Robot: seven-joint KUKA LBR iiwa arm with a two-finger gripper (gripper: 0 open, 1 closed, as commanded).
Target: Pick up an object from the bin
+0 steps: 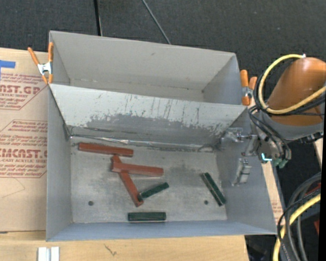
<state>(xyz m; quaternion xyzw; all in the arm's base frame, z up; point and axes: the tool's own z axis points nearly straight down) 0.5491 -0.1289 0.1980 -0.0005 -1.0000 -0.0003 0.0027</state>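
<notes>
Dark green bar (pixel 212 189) lay on the floor of the bin (pixel 152 118) near its right wall, close beside the gripper (pixel 240 175). We could not make out whether the gripper was released or clenched. We feared the sloping wall might foul a descent there.

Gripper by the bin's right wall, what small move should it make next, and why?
Probably ease inward over the dark green bar, then lower. The gripper hangs beside the bin's right wall, and that bar lies nearest, alone on the floor, clear of the red-brown bars.
</notes>
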